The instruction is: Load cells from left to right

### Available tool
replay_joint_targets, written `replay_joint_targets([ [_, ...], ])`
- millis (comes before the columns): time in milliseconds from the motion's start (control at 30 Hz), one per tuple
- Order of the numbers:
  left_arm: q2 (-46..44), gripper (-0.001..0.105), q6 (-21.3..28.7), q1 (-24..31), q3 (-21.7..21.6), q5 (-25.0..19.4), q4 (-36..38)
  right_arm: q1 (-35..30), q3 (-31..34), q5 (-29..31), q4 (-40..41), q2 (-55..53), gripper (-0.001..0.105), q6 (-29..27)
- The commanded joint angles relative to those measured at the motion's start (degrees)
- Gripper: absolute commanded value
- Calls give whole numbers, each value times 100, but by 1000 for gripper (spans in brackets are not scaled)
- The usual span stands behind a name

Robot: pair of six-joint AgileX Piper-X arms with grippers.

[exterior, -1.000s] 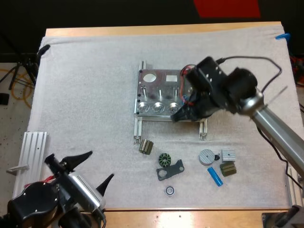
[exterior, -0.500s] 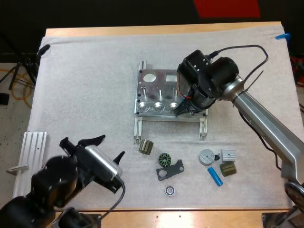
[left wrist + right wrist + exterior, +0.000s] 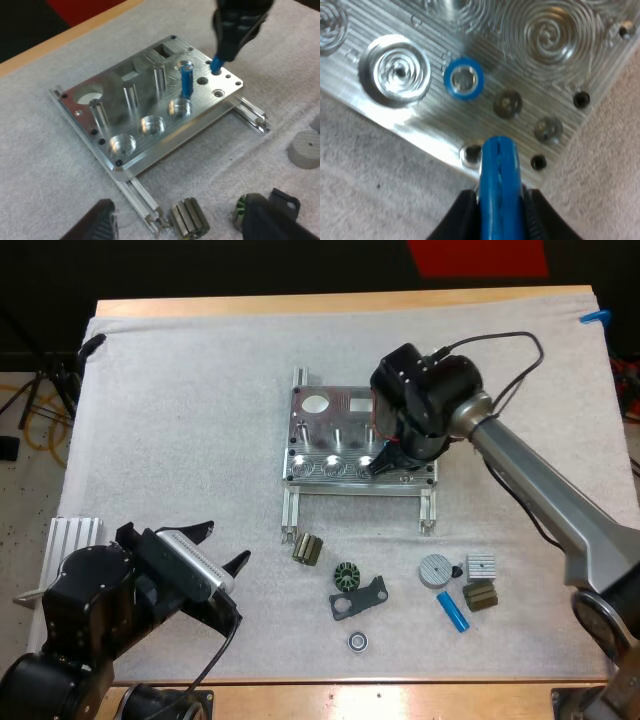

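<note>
A bright blue cylindrical cell (image 3: pixel 500 165) is clamped from both sides by the black fingers of the right gripper (image 3: pixel 501 202), evidently so that it can be lowered end-first. It is held over the front right part of the machined aluminium fixture plate (image 3: pixel 335 435), just above the small holes there. Its long axis is judged near vertical, slightly tilted, with the lower end pointed at the plate. A second blue cell (image 3: pixel 186 80) is seated upright in the fixture, just left of the held one. The left gripper (image 3: pixel 226 543) is parked well in front and to the left of the fixture, its fingers apart on nothing, presumably to leave the approach free. A spare blue cylinder (image 3: pixel 452 610) is laid flat on the mat in front of the fixture's right end.
</note>
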Motion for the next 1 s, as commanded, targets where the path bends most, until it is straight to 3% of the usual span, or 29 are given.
replay_joint_targets([
  [0,-2,54,30,14,1,87,-10,-23,-57,70,-106,29,0,-59],
  [500,-2,54,72,14,1,204,-10,-190,-104,204,-346,358,0,-90],
  [967,-2,54,72,14,1,244,-22,-225,-104,-148,-331,489,0,-90],
])
